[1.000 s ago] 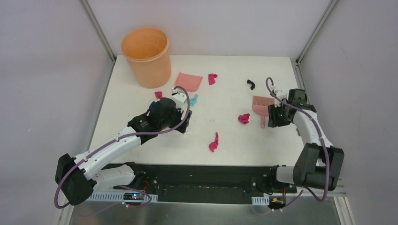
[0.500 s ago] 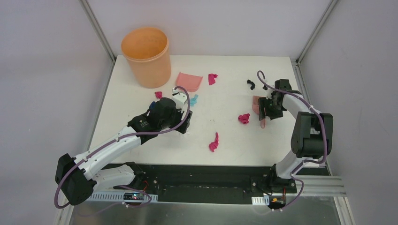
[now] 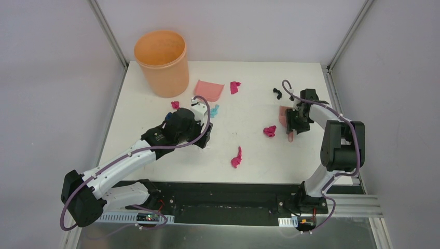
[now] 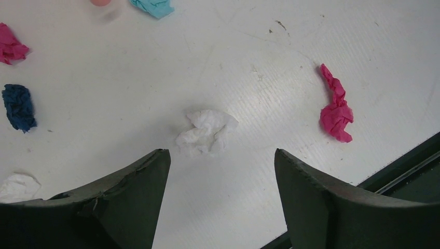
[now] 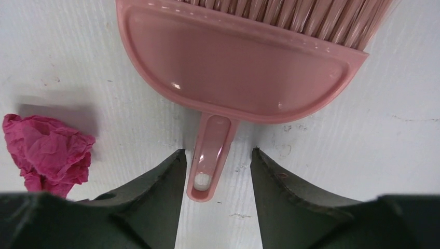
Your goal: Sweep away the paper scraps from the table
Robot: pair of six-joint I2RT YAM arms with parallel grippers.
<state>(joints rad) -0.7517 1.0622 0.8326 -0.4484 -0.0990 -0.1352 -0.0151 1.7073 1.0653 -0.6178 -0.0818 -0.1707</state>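
The left gripper point(image 4: 220, 155) hangs over the left-centre of the table point(image 3: 270, 161) with its jaws spread wide and gripping nothing, a white wad point(image 4: 207, 132) lying on the surface just beyond its fingertips; at the far left corner stands an orange bucket point(image 3: 161, 62); near its foot lies a small magenta scrap point(image 3: 175, 105), and the left wrist view shows a navy wad point(image 4: 18, 107) close by and a second white wad point(image 4: 15, 187) at the lower left of that frame; a salmon-pink dustpan point(image 3: 209, 90) rests flat on the table to the right of the bucket, with a light blue scrap point(image 3: 214, 109) just in front of it, beside the left wrist; right of the dustpan and apart from it sits a far magenta scrap point(image 3: 235, 86); a twisted magenta scrap point(image 3: 236, 157) lies mid-table, nearer the black front edge; a crumpled magenta wad point(image 3: 269, 130) sits just left of the hand brush point(image 3: 283, 113), and a black scrap point(image 3: 277, 93) lies beyond the brush toward the far edge; the right gripper point(image 5: 215, 155) is lowered over the brush, jaws parted on either side of its slim handle point(image 5: 212, 135), a sliver of white table showing on each side, the fingers not clamped on it; the brush lies flat, bristles pointing away from the gripper.
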